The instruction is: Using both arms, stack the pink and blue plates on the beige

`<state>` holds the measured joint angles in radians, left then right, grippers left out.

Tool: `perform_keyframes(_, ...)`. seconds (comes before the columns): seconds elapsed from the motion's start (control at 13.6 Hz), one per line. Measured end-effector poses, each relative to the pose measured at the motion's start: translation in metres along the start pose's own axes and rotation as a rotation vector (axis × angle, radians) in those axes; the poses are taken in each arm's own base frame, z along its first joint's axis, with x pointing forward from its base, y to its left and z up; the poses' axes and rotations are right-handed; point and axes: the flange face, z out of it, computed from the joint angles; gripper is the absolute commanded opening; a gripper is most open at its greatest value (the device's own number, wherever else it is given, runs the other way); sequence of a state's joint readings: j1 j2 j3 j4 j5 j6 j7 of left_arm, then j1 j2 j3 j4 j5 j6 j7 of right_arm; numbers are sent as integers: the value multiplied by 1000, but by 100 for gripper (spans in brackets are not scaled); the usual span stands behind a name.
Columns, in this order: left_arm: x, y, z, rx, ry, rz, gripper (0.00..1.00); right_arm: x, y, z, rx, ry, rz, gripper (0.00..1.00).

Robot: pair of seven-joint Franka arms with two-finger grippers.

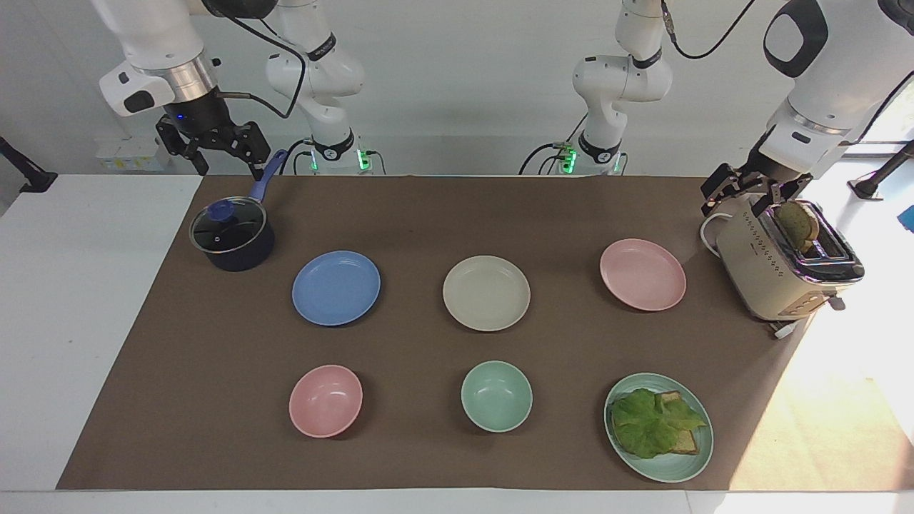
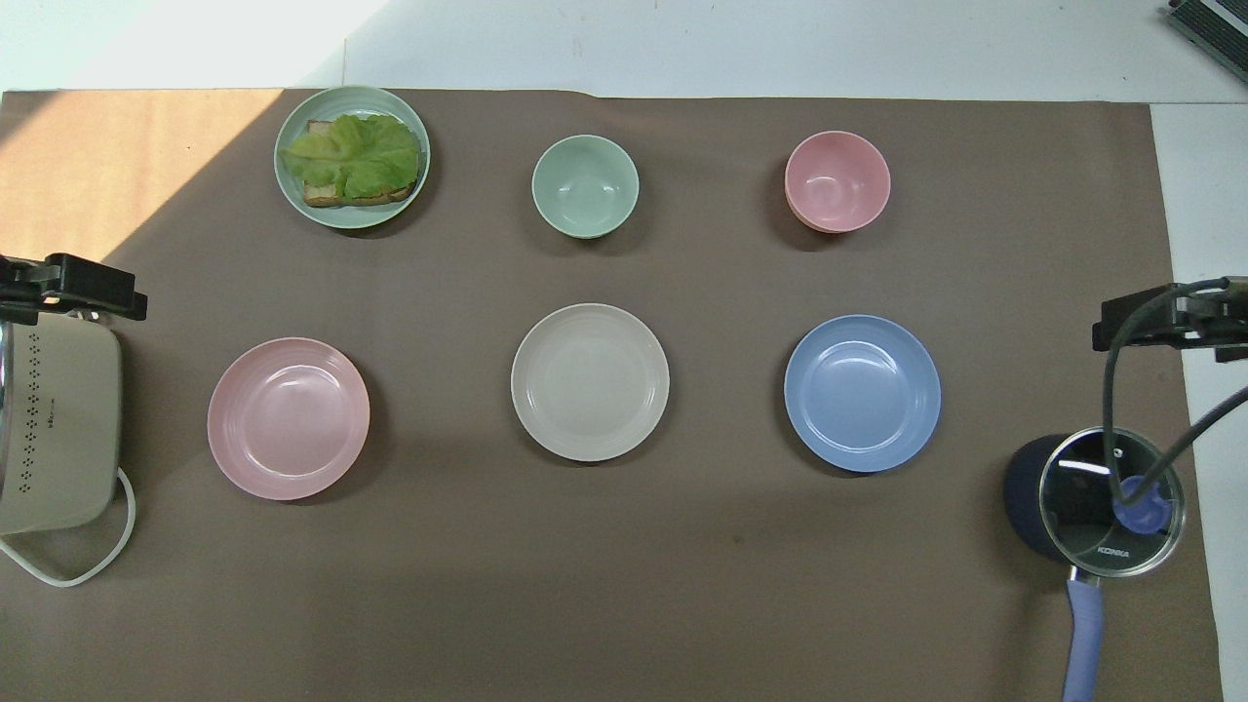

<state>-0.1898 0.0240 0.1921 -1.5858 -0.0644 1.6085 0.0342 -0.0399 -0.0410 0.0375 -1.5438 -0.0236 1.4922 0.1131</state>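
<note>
No plate is stacked yet. The beige plate (image 1: pixel 486 293) lies bare mid-bench, the blue plate (image 1: pixel 335 288) beside it toward the right arm's end, the pink plate (image 1: pixel 643 274) toward the left arm's. The right end effector (image 1: pixel 214 151) hangs over the saucepan (image 1: pixel 233 235), the left end effector (image 1: pixel 750 191) over the toaster (image 1: pixel 782 271); both gape, holding nothing.

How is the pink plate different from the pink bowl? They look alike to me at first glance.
The pink plate is wide and shallow; the pink bowl is narrower across and deeper. The pink plate lies nearer to the robots, toward the left arm's end of the table, beside the toaster; the pink bowl lies farther from them, toward the right arm's end. The plate's pink is paler than the bowl's. Both are round, empty, upright and rest on the brown mat.
</note>
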Motion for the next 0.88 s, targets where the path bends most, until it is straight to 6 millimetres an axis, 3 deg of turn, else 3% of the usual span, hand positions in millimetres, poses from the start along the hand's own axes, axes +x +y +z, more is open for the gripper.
perform_keyframes(0.66,0,0,2,0,-5,0,100,1,-5,-5,0,-7,-9,100)
perform_keyframes(0.81,-3,1,16,-2,-37,3,100,0,-11,-7,0,-3,-20,100)
perform_keyframes(0.88,-5,5,38,-3,-67,10,100,0,-13,-8,1,0,-24,100)
